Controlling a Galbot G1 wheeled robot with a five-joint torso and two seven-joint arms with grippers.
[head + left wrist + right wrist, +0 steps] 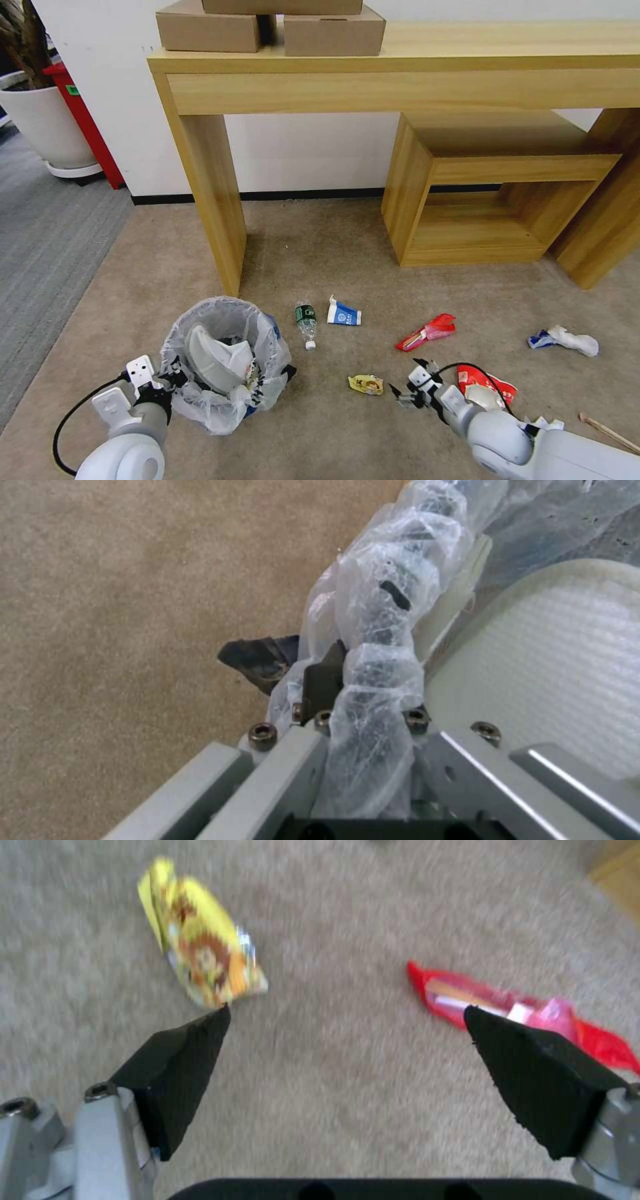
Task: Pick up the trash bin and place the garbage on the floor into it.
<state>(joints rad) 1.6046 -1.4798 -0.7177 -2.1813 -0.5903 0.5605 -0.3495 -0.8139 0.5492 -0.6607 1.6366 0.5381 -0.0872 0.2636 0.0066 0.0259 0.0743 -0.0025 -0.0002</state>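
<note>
The trash bin [223, 363], lined with a crinkly whitish bag, is at the lower left on the beige floor [320, 427], with white slippers [213, 357] inside. My left gripper [175, 375] is shut on its near rim; the bagged rim [380, 645] runs between the fingers. My right gripper [410, 385] hangs open over bare carpet, between a yellow wrapper [366, 383] and a red wrapper [427, 331]. The right wrist view shows the same yellow wrapper [203, 960] and red wrapper [507, 1007] beyond the spread fingertips of the gripper [347, 1030]. More garbage lies around: a small bottle [306, 323] and a blue-white carton [344, 313].
A second red wrapper [490, 390] lies beside my right arm, a crumpled tissue [567, 340] at the right, a wooden stick [610, 433] at the lower right. A wooden desk [200, 193] and shelf unit [493, 193] stand behind. Grey ribbed carpet [47, 227] and a planter [47, 127] lie to the left.
</note>
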